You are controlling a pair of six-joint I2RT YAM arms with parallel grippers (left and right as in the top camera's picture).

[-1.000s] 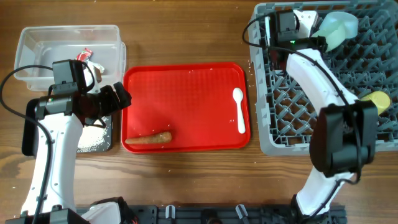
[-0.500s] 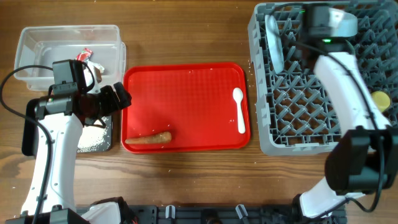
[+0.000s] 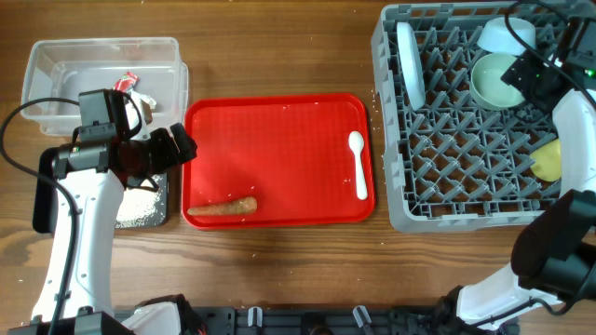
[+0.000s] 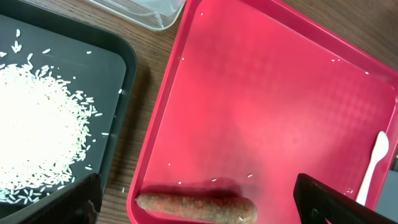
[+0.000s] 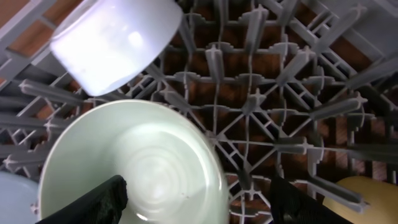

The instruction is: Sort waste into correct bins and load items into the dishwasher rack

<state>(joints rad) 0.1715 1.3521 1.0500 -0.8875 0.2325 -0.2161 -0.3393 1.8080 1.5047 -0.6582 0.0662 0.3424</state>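
Rack (image 3: 438,177) on the right looks partly loaded. Plate (image 3: 408,65) stands on edge in its far-left row, light-blue bowl (image 3: 507,35) sits at the far side, pale-green bowl (image 3: 496,81) is just near of it, and the yellow cup (image 3: 549,160) is by the right wall. Right gripper (image 5: 199,199) hangs over the pale-green bowl w/ jaws spread, holding nothing. Left gripper (image 4: 199,196) is also wide open & empty, by the left edge of the red tray (image 3: 279,130), w/ the black tray (image 4: 118,68) and its rice (image 4: 37,143) to its left. Carrot piece (image 3: 222,207) lies flat at the near-left of the red tray, spoon (image 3: 358,164) lies flat by its right edge, and the wrapper (image 3: 128,84) is in the clear tub (image 3: 56,56) far left. So imo what's left = carrot piece + spoon. Carrot piece is prob light and fairly stiff, but it's round so it could roll. Best pinch it across the middle of its length, jaws square to it. Spoon is the annoying one: thin, light, prob slick, flat on a smooth tray w/ little to get under. Handle across its width seems the spot, close to the scoop, though whether it lifts off the tray there can't be told from these views.
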